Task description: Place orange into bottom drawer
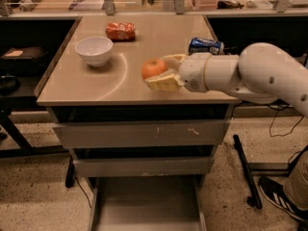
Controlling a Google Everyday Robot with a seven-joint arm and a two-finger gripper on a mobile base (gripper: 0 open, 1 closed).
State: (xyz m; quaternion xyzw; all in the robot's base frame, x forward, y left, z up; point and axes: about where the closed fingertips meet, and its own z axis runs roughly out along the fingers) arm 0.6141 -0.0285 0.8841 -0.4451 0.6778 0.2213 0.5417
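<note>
Our gripper (162, 71) clasps the orange (151, 68) over the table's (144, 40) front edge.
Below, we see the bottom drawer (144, 201) pulled out, grey floor showing; a white bowl (94, 50) stands upright on the table.

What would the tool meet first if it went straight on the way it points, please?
Likely the table top: the tool, gripping the orange above the table, points along its front edge, seemingly missing the white bowl.

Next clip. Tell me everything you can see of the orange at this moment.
The orange is small, round, bright and smooth-skinned, apparently whole. It is clamped in the tool, one pale finger behind it and one beneath, over the front right part of the table. Its right side is hidden by the tool. Nothing else touches it.
</note>
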